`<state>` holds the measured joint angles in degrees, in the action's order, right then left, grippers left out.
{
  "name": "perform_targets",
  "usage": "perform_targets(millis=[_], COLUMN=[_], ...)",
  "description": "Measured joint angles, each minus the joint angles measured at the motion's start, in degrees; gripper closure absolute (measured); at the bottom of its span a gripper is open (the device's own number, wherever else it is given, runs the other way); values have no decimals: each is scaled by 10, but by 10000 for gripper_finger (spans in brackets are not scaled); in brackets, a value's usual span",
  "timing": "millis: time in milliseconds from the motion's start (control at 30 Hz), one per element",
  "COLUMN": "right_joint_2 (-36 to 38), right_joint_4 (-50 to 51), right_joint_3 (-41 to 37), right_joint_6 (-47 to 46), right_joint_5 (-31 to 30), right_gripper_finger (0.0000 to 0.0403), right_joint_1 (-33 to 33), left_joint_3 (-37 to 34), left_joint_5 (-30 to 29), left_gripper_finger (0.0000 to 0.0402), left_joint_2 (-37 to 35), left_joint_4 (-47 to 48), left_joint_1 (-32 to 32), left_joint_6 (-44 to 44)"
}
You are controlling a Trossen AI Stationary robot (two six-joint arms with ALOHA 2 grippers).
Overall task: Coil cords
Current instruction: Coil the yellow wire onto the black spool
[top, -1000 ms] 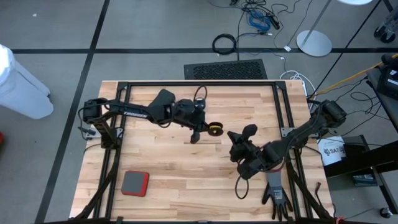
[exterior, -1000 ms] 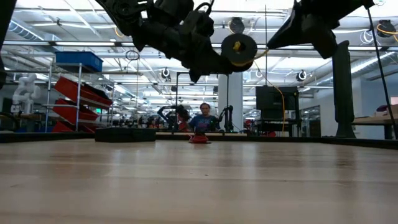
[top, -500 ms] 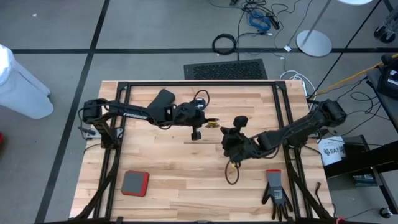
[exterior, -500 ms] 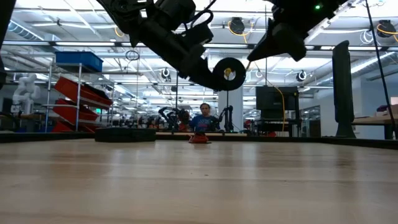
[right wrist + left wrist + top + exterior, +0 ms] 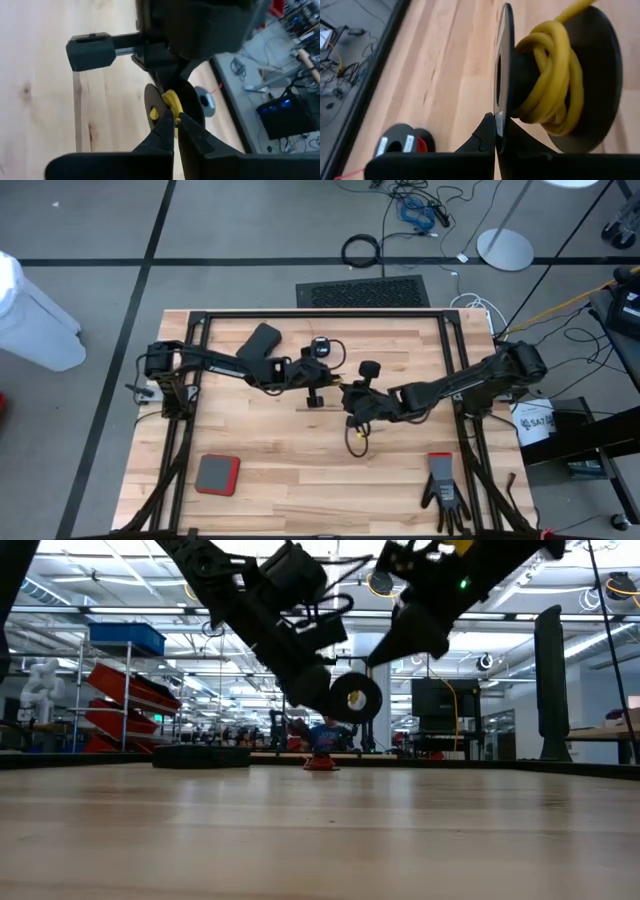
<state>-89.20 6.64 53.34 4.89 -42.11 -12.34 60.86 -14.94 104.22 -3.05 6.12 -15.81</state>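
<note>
High view: the left gripper [image 5: 335,383] holds the small black reel [image 5: 343,384] above mid-table, its fingers clamped on one flange, while the right gripper [image 5: 350,402] has swung in from the right until it sits just beside the reel; a second ago it hung well apart, nearer the glove [image 5: 443,486] at the near right edge. The right gripper's own black cable loop droops toward the near side, as before. A red-and-grey pad [image 5: 217,474] lies at the near left, untouched. Low view: the reel [image 5: 355,699] has sunk lower than it hung half a second ago and remains clear of the table [image 5: 320,830]; the two grippers meet close to it. Left wrist view: several turns of yellow cord [image 5: 547,82] already wrap the hub of the reel [image 5: 600,55], and the fingers [image 5: 487,131] pinch the flange edge; a second reel [image 5: 400,145] rests on the wood farther off. Right wrist view: the fingers [image 5: 167,127] are closed together on the yellow cord [image 5: 170,102] right at the reel [image 5: 150,107]. Judged from this, a winding pass is being completed, and the cord in the right fingers must yet be fed on.
</note>
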Motion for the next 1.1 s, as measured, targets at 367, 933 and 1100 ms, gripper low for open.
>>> perform_targets(millis=[367,933,1100], right_joint_2=[-93,-131,-131], right_joint_4=[-48,-86,-86], right_joint_3=[1,1,1], right_joint_6=[-3,-1,-2], right_joint_5=[3,6,13], right_gripper_finger=[402,403,403], right_joint_1=[20,26,26], left_joint_3=[3,3,3], left_joint_5=[-12,-9,-8], left_gripper_finger=[401,401,401], left_joint_2=[53,78,78], left_joint_4=[0,-4,-4], left_joint_1=[-1,-2,-3], left_joint_6=[0,5,5])
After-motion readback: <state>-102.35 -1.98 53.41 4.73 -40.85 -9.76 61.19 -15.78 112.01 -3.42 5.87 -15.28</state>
